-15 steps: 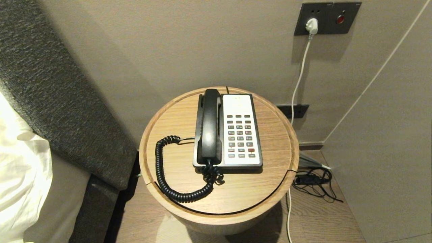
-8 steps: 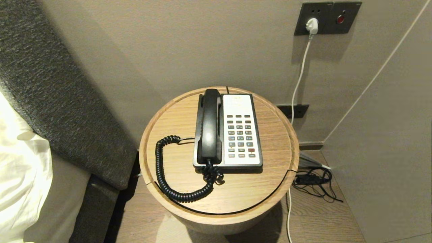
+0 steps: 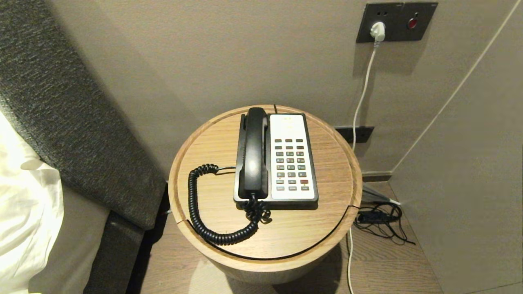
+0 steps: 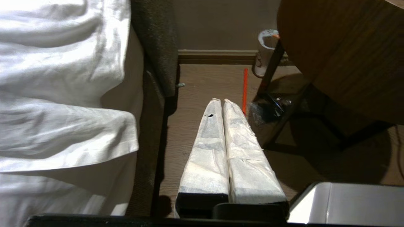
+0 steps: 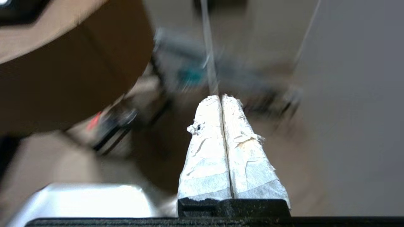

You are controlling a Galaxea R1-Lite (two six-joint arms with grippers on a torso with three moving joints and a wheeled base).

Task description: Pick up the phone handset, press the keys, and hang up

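- Left gripper hangs low by the bed, jaws pressed together, empty.
- Phone handset sits cradled on the phone base, mid round table, exactly as a second ago, cord untouched.
- Right gripper is low beside the table, jaws together: task looks finished or unstarted.

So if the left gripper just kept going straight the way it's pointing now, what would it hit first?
Most likely the wooden floor. In its wrist view the shut left gripper points down into the gap between the bed and the round side table, toward the baseboard. Depth is hard to judge, but nothing closer seems to lie in that line.
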